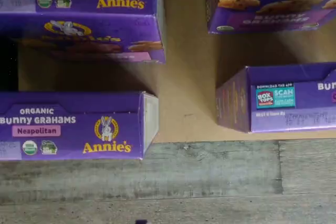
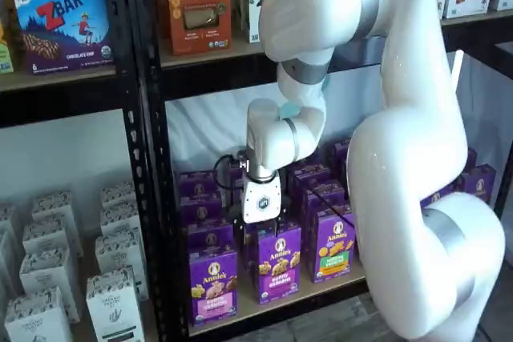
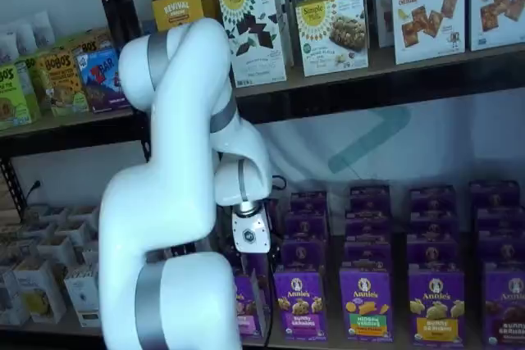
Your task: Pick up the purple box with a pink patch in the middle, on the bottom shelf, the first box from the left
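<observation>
Shelf views on both sides catch the white-bodied end effector [image 2: 261, 226] hanging over the front row of purple cartons, its black fingers hidden against the boxes; with nothing seen between them, they appear spread wide and empty. Doing this step well likely means centring over the leftmost column, squaring the fingers to the carton's narrow sides, then descending straight so the neighbouring purple bunny-logo carton [image 2: 280, 260] is not nudged. Just below and to the left of the end effector in a shelf view stands the small upright purple box [image 2: 212, 284], its pale pink patch [image 2: 214, 304] low on the front, at the front edge of the light wood bottom shelf [image 2: 272, 305]. They are near, not touching.
</observation>
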You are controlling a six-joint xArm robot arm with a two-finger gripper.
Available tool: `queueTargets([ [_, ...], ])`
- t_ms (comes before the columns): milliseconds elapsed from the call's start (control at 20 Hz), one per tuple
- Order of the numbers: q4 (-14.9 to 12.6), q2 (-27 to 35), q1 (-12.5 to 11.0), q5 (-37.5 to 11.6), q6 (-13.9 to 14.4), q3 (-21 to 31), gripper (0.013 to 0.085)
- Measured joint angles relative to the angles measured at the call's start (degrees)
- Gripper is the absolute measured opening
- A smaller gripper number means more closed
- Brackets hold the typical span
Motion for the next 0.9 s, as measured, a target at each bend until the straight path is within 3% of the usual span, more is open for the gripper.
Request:
queueTargets([
  [600,2.4,1.9,1.2,3.0,-0.9,-4.6,0.085],
  [900,3.2,3.8,1.6,1.9,-1.2,-6.3,0.085],
])
